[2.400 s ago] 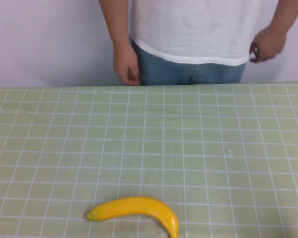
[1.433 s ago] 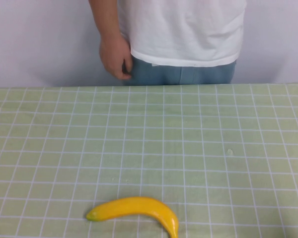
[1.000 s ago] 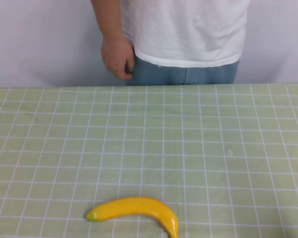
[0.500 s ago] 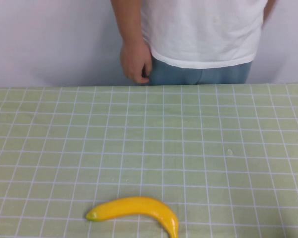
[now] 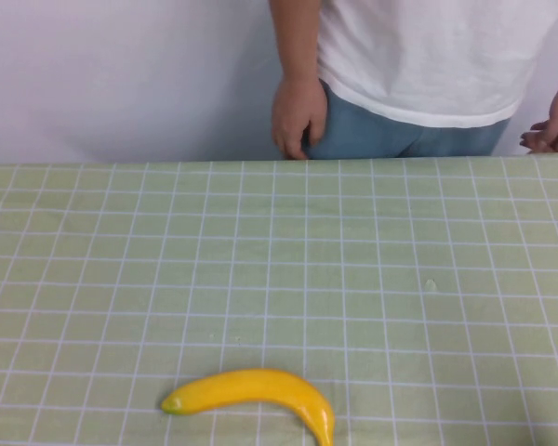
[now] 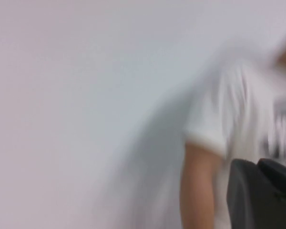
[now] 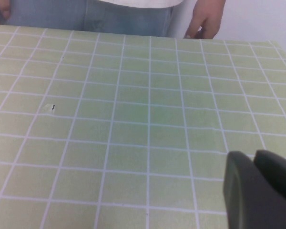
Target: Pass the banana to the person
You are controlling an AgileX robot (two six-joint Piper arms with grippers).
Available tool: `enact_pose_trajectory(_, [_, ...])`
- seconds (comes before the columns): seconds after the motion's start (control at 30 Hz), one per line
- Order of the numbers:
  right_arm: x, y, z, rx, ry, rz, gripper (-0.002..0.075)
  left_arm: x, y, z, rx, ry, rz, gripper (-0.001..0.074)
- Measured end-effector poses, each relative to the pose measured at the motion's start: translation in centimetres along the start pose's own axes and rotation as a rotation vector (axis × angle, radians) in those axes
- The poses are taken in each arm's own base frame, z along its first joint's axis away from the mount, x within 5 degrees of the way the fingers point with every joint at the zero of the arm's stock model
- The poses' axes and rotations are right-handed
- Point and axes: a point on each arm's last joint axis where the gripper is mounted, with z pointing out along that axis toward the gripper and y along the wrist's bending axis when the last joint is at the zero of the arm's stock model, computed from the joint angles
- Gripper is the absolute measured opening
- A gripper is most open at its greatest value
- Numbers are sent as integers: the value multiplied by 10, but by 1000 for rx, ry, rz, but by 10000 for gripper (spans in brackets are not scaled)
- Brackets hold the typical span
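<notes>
The yellow banana [image 5: 251,388] lies on the green checked table [image 5: 353,251] near its front edge, left of centre, with nothing touching it. The person [image 5: 418,56] in a white T-shirt and jeans stands behind the far edge, right of centre, with both hands hanging down. The person also shows in the left wrist view [image 6: 257,109] and the right wrist view [image 7: 124,16]. My left gripper [image 6: 257,163] is raised, faces the wall and the person, and looks shut and empty. My right gripper [image 7: 254,155] hovers low over the bare table, shut and empty. Neither gripper shows in the high view.
A plain white wall [image 5: 112,74] stands behind the table. The person's hand [image 5: 298,116] hangs just beyond the far edge, and the other hand [image 5: 551,130] is at the far right. A small speck [image 5: 431,284] lies on the cloth right of centre.
The person has stepped to the right along the far edge, and a second hand has come into view at the right. The dark piece at the front left corner is gone. The banana has not moved.
</notes>
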Motion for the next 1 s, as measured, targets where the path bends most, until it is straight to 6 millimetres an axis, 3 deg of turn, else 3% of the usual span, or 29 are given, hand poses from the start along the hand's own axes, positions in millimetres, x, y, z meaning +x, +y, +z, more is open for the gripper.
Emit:
enact_pose_trajectory(0.13, [0,0,0,0,0,0,-7,24,-5,30,67,213,82,0])
enact_pose_trajectory(0.33, [0,0,0,0,0,0,-7,56,-11,52,122,426,10,0])
enact_pose_trajectory(0.57, [0,0,0,0,0,0,-7,116,-25,77,302,928,-4,0])
enact_pose_trajectory(0.8, [0,0,0,0,0,0,-7,148,-31,106,527,1334,81,7])
enact_pose_trajectory(0.93, [0,0,0,0,0,0,-7,172,-44,119,671,1422,143,108])
enact_pose_trajectory(1.0, [0,0,0,0,0,0,-7,187,-55,122,739,1457,182,210])
